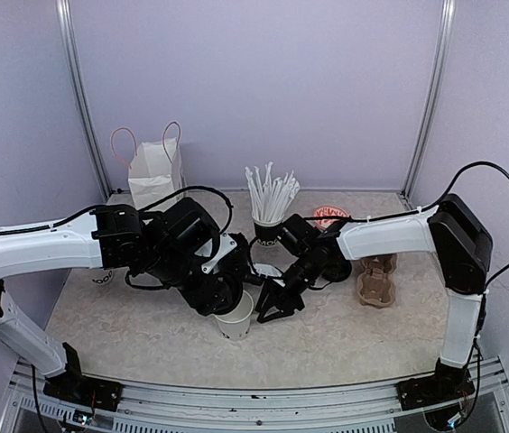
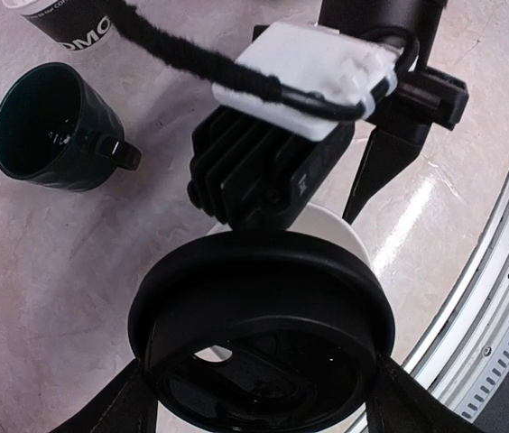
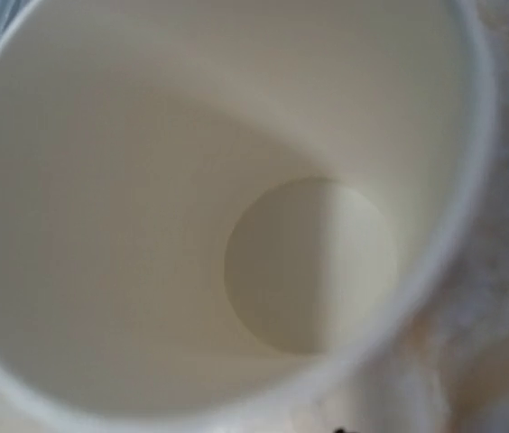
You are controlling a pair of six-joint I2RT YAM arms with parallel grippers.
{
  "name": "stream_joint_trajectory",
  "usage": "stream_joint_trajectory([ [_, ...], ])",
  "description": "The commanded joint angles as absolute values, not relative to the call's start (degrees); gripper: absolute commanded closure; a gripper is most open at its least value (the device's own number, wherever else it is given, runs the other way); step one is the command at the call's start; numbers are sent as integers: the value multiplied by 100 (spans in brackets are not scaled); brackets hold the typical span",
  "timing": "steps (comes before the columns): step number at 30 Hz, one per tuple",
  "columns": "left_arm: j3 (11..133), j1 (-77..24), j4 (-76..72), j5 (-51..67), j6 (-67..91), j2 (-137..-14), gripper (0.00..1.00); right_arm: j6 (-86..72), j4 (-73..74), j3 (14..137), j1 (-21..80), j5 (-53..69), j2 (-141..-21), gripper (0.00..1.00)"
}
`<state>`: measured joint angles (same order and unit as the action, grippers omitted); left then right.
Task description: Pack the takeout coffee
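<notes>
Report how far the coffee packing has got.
Done: nothing packed; the cardboard cup carrier looks empty. In hand: the left end effector grips a black lid close to the unlidded white paper cup, with the right end effector beside it. Left: lid that cup, deal with the second cup farther left, load both.

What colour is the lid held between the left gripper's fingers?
Glossy black all over. The lid shows best in the left wrist view.

Lilac walls (image 1: 254, 90), metal corner posts (image 1: 83, 99), speckled beige tabletop (image 1: 345, 334)
</notes>
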<state>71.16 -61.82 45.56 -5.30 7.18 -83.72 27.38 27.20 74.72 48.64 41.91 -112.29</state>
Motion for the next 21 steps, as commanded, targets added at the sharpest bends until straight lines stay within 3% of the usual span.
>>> stream_joint_trajectory([
  [1,7317,-6201,4627,-425,585,-8553,26,2807,2902,7336,4653,4402,-10845,63],
  [21,7622,-6193,4731,-376,475,-9043,26,2756,2880,7210,4291,4764,-10700,60],
])
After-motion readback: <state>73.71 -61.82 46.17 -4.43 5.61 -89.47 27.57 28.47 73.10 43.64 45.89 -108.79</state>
